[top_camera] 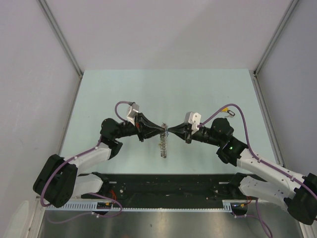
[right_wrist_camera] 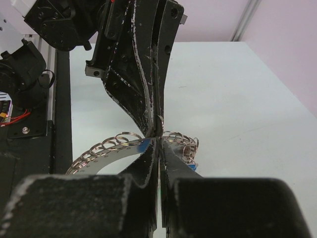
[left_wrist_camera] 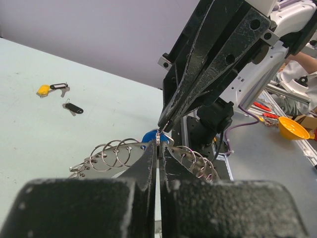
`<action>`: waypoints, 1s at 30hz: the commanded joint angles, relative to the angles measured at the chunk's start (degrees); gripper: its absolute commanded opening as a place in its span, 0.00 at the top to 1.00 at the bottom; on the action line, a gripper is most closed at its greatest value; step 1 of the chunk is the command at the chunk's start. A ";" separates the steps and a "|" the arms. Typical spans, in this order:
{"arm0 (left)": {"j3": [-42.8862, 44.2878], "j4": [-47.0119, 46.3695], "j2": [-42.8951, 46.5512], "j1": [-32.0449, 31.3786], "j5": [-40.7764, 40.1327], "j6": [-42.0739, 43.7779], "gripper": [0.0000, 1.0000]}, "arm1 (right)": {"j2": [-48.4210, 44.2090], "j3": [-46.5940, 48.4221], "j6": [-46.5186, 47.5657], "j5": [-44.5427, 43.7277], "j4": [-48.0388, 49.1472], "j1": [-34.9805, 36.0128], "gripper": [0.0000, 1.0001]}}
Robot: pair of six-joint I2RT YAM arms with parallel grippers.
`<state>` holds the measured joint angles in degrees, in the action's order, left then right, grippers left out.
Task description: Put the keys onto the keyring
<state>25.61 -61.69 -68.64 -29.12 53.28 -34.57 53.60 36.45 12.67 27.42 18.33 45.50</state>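
The keyring, a silver band carrying several small split rings, hangs above the table between both grippers. My left gripper is shut on it at the top, pinching one small ring edge-on; the band curves away to both sides. My right gripper meets it tip to tip and is shut on a blue-tagged key pressed against the band; the blue tag also shows in the left wrist view. A yellow-tagged key and two black-tagged keys lie on the table.
The three loose keys lie at the table's far right, beside the right arm's purple cable. A black rail runs along the near edge. Grey walls enclose the table on three sides.
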 commanded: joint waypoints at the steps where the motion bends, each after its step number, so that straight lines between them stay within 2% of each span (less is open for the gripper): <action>1: 1.99 -4.58 0.26 -0.06 0.60 -1.03 1.00 | -1.04 0.64 -0.54 -1.40 1.45 -0.32 1.00; 30: 1.99 -4.75 0.26 -0.06 0.86 -1.12 1.00 | -0.08 0.56 -0.80 1.15 2.24 -0.41 1.00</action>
<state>25.61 -62.04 -68.64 -29.12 53.34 -34.57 53.69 36.45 12.47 28.10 18.35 45.23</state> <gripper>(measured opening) 0.008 0.009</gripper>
